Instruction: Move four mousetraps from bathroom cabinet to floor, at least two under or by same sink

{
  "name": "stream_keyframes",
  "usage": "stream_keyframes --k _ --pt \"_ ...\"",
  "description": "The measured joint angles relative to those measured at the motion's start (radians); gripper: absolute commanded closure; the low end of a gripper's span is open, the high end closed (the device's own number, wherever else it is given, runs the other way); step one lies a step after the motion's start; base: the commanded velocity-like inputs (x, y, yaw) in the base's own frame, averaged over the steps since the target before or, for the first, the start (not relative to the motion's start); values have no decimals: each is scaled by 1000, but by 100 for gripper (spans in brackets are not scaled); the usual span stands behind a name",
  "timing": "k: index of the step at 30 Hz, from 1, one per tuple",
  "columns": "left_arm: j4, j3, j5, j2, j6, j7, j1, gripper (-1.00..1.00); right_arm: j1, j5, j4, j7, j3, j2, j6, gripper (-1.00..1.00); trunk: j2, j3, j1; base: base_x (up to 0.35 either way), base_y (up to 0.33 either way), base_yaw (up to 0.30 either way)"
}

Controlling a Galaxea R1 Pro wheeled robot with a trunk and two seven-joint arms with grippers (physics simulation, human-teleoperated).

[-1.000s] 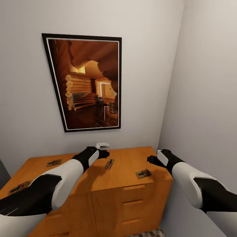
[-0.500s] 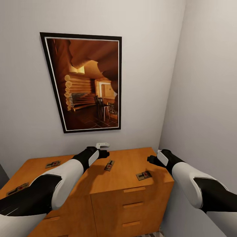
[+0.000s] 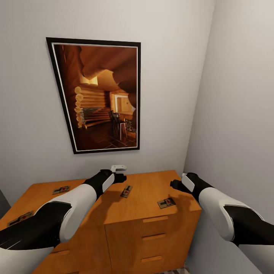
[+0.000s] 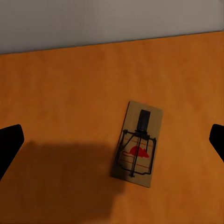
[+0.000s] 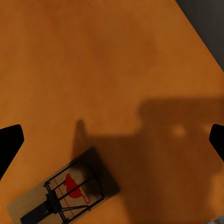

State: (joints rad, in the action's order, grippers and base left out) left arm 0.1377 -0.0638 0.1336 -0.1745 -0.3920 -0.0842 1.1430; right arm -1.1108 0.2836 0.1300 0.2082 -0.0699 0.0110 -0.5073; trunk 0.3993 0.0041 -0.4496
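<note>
From the head camera: orange-brown cabinet (image 3: 152,198) set into a corner of pale walls, with four mousetraps lying flat on its top, well apart from one another — one near the middle (image 3: 127,191), one toward the front right corner (image 3: 166,203), one at the back left (image 3: 61,189), one at the front left edge (image 3: 21,218). Left gripper (image 3: 122,177) held over the top, just behind the middle trap; right gripper (image 3: 173,184) held above the right end, behind the corner trap; jaw spread of either impossible to judge from here. Small white part on the left gripper itself, black-framed picture of a log interior (image 3: 99,97) hanging on the wall above the cabinet. Drawer fronts with slim bar handles (image 3: 155,218) below the top. From the left wrist camera: dark fingertips (image 4: 9,142) at the two far edges, jaws spread wide with nothing between them, middle trap lying on bare wood partly inside the arm's shadow, pale wall beyond. From the right wrist camera: fingertips (image 5: 9,140) likewise far apart and empty, corner trap lying off to one side in shadow, cabinet edge close by.
</note>
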Motion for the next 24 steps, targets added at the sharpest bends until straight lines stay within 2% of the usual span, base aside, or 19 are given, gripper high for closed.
stream_keyframes --k 16,19,21,22,24 --pt "-20 -9 -8 0 -2 5 0 -100 0 -1 0 0 0 0 0 -100 0 0 0 0 0 0" --pt "-34 -36 -24 0 -2 11 0 -100 0 -1 0 0 0 0 0 -100 0 0 0 0 0 0" --pt "-40 -61 -37 0 -2 15 0 -100 0 -1 0 0 0 0 0 -100 0 0 0 0 0 0" --pt "-44 -86 -47 0 -1 18 0 -100 0 -1 0 0 0 0 0 -100 0 0 0 0 0 0" --pt "-47 -104 -53 0 -1 22 0 -100 0 -1 0 0 0 0 0 -100 0 0 0 0 0 0"
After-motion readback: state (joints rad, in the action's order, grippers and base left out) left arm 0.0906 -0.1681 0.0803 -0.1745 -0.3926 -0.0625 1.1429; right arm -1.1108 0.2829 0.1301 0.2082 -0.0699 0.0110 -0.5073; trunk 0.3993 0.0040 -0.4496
